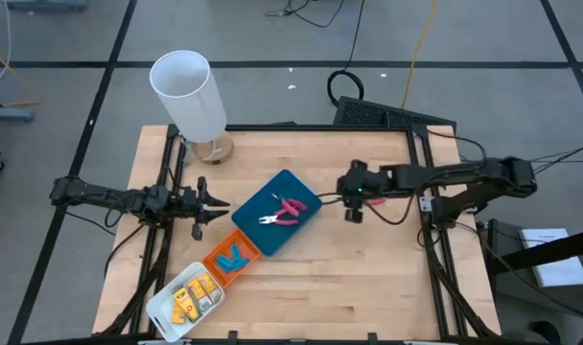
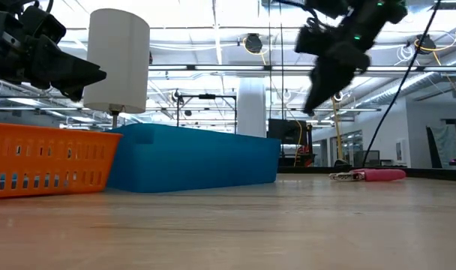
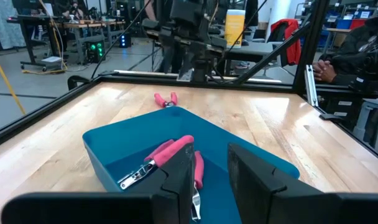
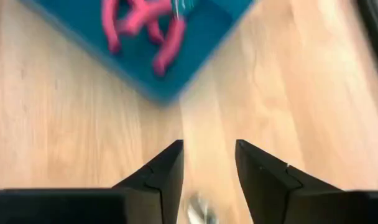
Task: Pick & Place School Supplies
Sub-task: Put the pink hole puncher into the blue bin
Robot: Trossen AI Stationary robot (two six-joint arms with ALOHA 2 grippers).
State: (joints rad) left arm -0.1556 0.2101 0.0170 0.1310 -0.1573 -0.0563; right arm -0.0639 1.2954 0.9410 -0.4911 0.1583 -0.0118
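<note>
Pink handles and short metal jaws make up the loose pliers [image 1: 375, 201]. From above, they lie on the wood just right of the teal tray [image 1: 256, 228], under the right gripper [image 1: 353, 206]. Two more pairs, the tray pliers [image 1: 284, 213], lie inside the teal tray. The loose pliers look light, hard and flat, and the metal end is likely slippery. The best place to pinch is probably across the pink handles. The left gripper [image 1: 220, 204] waits just left of the teal tray, with its fingers a little apart and empty. The cylinder [image 1: 188, 91] stands well behind the teal tray, out of the way.

From table height, the loose pliers [image 2: 374, 175] lie flat, well to the side of the teal tray [image 2: 198, 157]. The right gripper [image 2: 318, 97] hangs above them, not touching.

From the left wrist, the left gripper [image 3: 211, 168] looks over the teal tray [image 3: 114, 149] at the tray pliers [image 3: 170, 155]. The loose pliers [image 3: 166, 98] lie on the wood just past the teal tray.

From the right wrist, the right gripper [image 4: 207, 165] has its fingers spread and grips nothing. A small shiny bit [image 4: 198, 211] shows low between them; it may be the jaws. The teal tray [image 4: 207, 25] is near, so its wall could get bumped.
</note>
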